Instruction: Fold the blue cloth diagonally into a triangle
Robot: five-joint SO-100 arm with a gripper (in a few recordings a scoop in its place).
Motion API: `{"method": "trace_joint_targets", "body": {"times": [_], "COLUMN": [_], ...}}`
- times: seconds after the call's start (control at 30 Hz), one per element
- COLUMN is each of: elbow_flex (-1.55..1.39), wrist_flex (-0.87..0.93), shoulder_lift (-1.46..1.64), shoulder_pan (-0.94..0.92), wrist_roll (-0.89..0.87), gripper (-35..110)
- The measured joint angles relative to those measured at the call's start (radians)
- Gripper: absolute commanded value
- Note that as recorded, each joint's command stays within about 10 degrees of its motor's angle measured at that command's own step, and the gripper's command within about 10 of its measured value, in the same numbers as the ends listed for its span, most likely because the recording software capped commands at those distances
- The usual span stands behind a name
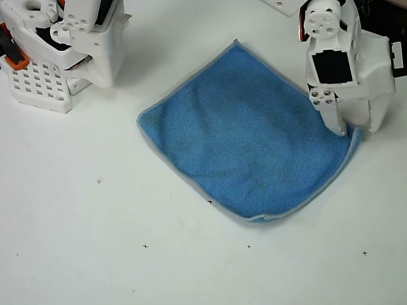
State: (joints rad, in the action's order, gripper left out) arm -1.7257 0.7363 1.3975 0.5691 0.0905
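The blue cloth (248,136) lies spread flat on the white table as a diamond, with its grey edging visible all round. Its front corner near the bottom is slightly curled. My white gripper (358,130) comes in from the top right and hangs over the cloth's right corner. One finger (337,121) rests on the blue fabric, while the other stands just off the cloth's edge. The jaws are apart, with the corner's edge rising a little between them. The cloth's tag is hidden.
A white gridded stand (38,86) with white machinery on it fills the top left corner. The white table (95,241) carries small black cross marks along the front and left, with bare room around the cloth.
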Motion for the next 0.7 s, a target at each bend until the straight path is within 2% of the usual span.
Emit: {"method": "trace_joint_targets", "body": {"times": [0.43, 0.7], "elbow_flex": [-0.002, -0.002], "wrist_flex": [0.0, -0.002], "shoulder_lift": [0.0, 0.0], "shoulder_pan": [0.002, 0.002], "wrist_roll": [-0.018, -0.018], "gripper": [4, 3]}}
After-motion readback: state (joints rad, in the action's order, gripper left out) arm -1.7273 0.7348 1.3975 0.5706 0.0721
